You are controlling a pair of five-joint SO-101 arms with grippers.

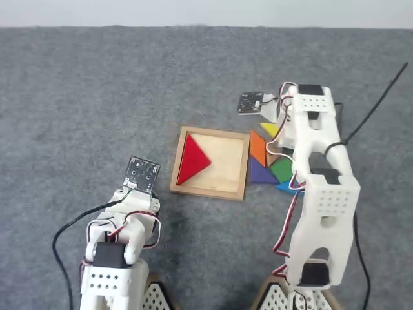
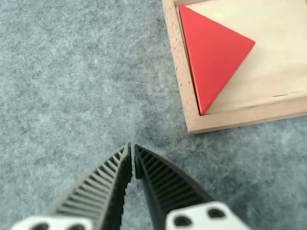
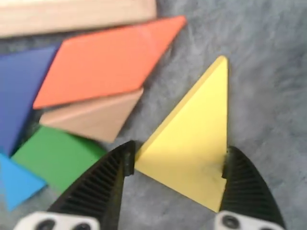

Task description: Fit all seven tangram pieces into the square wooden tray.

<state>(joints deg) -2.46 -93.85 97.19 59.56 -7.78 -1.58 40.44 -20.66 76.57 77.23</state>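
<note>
1. Progress: I count one piece of seven placed. The red triangle [image 1: 191, 160] lies flat inside the square wooden tray [image 1: 210, 192], tucked against the tray wall on the left arm's side. The rest of the tray floor is bare wood.
2. Six pieces are left, by my judgement. They sit clustered on the grey worktop [image 1: 97, 97] just outside the tray wall on the right arm's side.
3. In that cluster the orange parallelogram [image 3: 108, 64] lies right beside the tray wall. The purple piece [image 3: 19, 91] is next to it, a tan triangle [image 3: 91, 115] touches its lower edge, and beyond those are the green piece [image 3: 57, 155] and the blue piece [image 3: 17, 184].
4. The yellow triangle [image 3: 192, 153] lies a little apart from the others, flat on the worktop as far as I can tell.
5. My right tool [image 3: 178, 158] is spread wide and set down astride the yellow triangle, one fingertip at a corner and the other against the opposite edge. I read this as lined up for the pinch, with the piece not yet lifted.
6. My left tool [image 2: 133, 151] is pressed together and carries nothing. It hangs over bare worktop near the tray corner where the red triangle's point sits.
7. I judge the task to be at an early stage. After yellow, five more pieces need to go into the tray.
</note>
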